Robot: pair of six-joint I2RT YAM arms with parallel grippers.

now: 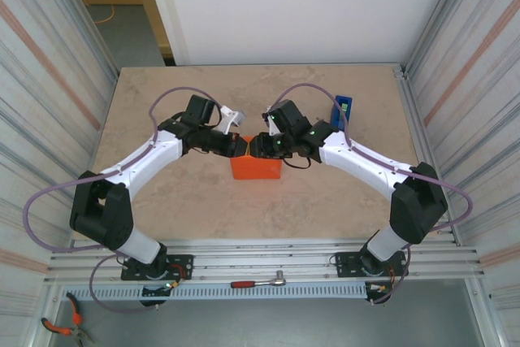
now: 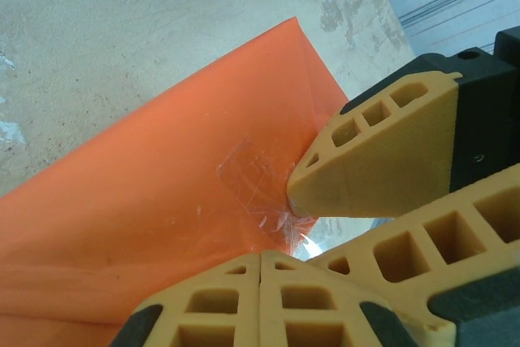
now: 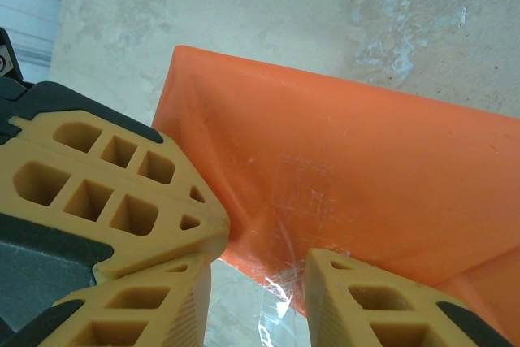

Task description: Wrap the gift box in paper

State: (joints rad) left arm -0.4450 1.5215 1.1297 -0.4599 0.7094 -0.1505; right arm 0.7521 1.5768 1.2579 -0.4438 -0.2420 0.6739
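Note:
The orange paper (image 1: 256, 168) is folded round a boxy shape in the middle of the table; the gift box is hidden under it. A piece of clear tape (image 3: 305, 186) sticks to the paper's top near its far edge, and its loose end hangs past that edge. My left gripper (image 1: 240, 145) is shut, its fingertips (image 2: 244, 270) pressed together at the paper's edge with most likely something thin between them. My right gripper (image 3: 256, 270) faces it tip to tip, jaws open, with the tape's loose end lying in the gap untouched.
A blue tape dispenser (image 1: 343, 109) stands at the back right of the table. A ratchet wrench (image 1: 258, 283) lies on the rail below the near edge, and orange-handled pliers (image 1: 65, 327) lie at the lower left. Corrugated walls close in both sides.

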